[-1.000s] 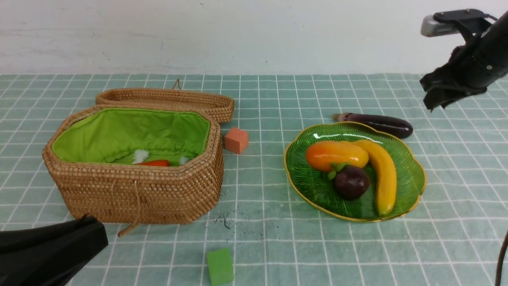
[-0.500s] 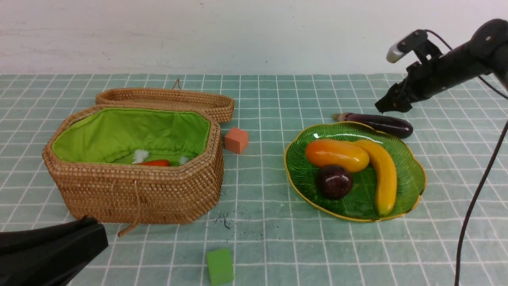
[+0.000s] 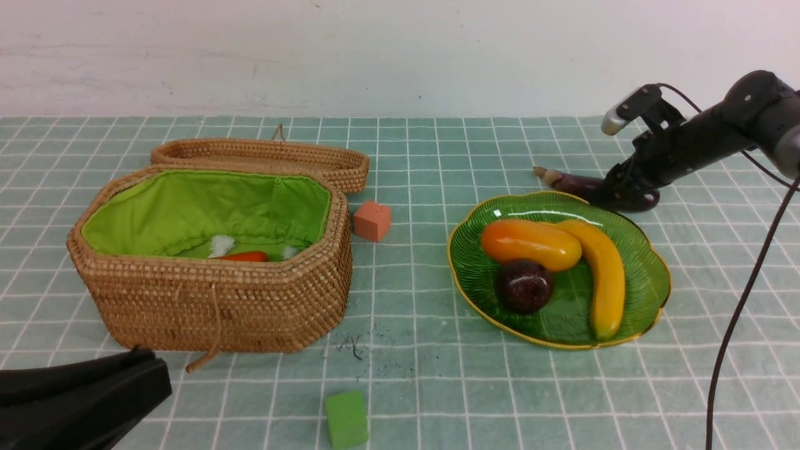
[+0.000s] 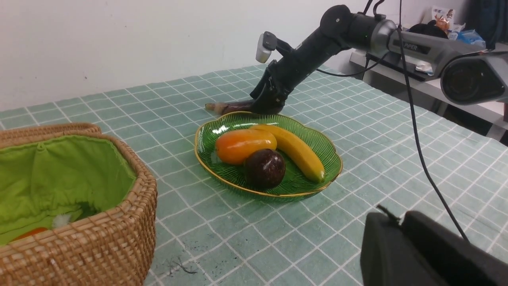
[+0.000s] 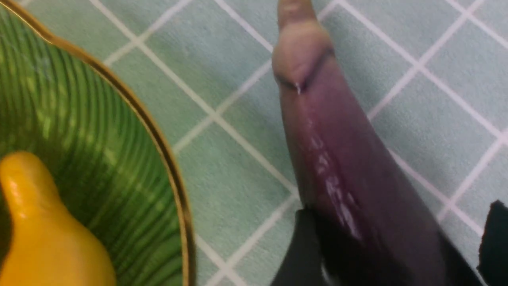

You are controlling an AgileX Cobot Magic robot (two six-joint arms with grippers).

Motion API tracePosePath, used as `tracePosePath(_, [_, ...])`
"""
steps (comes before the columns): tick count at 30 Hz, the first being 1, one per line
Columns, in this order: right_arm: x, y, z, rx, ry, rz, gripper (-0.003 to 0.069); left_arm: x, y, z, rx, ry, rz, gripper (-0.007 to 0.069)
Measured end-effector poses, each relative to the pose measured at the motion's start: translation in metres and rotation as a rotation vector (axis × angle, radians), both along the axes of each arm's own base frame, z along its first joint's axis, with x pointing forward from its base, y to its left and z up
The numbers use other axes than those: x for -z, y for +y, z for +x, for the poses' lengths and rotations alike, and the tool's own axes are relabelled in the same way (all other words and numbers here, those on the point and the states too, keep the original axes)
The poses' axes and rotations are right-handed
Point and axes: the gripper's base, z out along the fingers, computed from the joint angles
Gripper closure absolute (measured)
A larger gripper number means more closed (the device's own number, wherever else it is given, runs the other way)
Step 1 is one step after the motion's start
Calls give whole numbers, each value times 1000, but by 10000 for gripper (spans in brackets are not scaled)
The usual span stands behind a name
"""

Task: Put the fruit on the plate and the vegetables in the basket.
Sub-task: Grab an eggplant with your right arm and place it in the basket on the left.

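The plate (image 3: 661, 275) holds the fruit: a mango (image 3: 530, 244), a banana (image 3: 605, 275) and a mangosteen (image 3: 524, 285). Behind the plate the dark purple eggplant (image 3: 572, 182) lies on the cloth. My right gripper (image 3: 619, 190) is down over its thick end, open, one finger on each side of the eggplant (image 5: 337, 159); there is a gap at one finger. The basket (image 3: 212, 300) stands open at the left with the carrot (image 3: 244, 256) inside. My left gripper (image 4: 397, 218) is shut and empty, low at the near left (image 3: 147, 369).
The basket's woven lid (image 3: 262, 156) lies open behind it. An orange cube (image 3: 372, 220) sits right of the basket and a green cube (image 3: 346, 419) near the front edge. The right arm's cable (image 3: 744, 300) hangs at the right.
My right arm came down from high at the right onto the eggplant, with its jaws wider apart. The eggplant shifted slightly. The mangosteen rolled a little left on the plate.
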Motion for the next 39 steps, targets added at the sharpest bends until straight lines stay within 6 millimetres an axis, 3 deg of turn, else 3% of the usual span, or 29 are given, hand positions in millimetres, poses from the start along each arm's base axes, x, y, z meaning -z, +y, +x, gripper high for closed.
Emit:
tracePosePath(2, [1,-2,0,4,-1,-16,154,0,0,0,0,0,0,573])
tracePosePath(4, [1,-3,1,9,-7,-26,239,0,0,0,0,0,0,571])
tracePosePath(6, [2,-4,1,10,-7,-30,263,0,0,0,0,0,0,571])
tracePosePath(15, [-4,-7,-1,107,40,-7,265,0,0,0,0,1,1,567])
tracePosePath(17, [-14,-6,-5,116,69,4,265,0,0,0,0,3,3,567])
tracePosePath(21, [-82,14,-32,82,135,89,265,5,1,0,-2,32,44,567])
tracePosePath(22, [-86,16,-33,83,133,97,265,5,1,0,-2,33,46,567])
tracePosePath(23, [-119,32,-44,70,105,141,265,6,1,0,-4,35,61,567])
tracePosePath(25, [-145,49,-54,53,77,177,265,7,1,0,-7,31,80,567])
tracePosePath(26, [-166,71,-65,38,65,214,265,8,2,0,-12,23,103,568])
tracePosePath(28, [-189,105,-82,-7,58,238,265,8,3,1,-21,11,118,571])
tracePosePath(30, [-207,152,-109,-97,75,257,265,8,4,2,-39,4,131,578])
tracePosePath(33, [-226,220,-154,-272,93,267,265,9,7,4,-80,17,131,587])
tracePosePath(34, [-228,237,-166,-319,99,268,265,9,8,5,-92,24,131,587])
tracePosePath(35, [-229,241,-169,-330,102,267,265,10,9,5,-101,29,132,589])
tracePosePath(36, [-229,273,-190,-415,116,272,265,12,12,7,-146,54,140,592])
tracePosePath(37, [-228,292,-201,-457,117,274,265,13,15,9,-180,71,144,595])
tracePosePath(38, [-226,308,-209,-487,113,278,265,14,17,10,-209,86,143,596])
tracePosePath(39, [-225,311,-210,-492,112,279,265,14,18,10,-219,92,146,597])
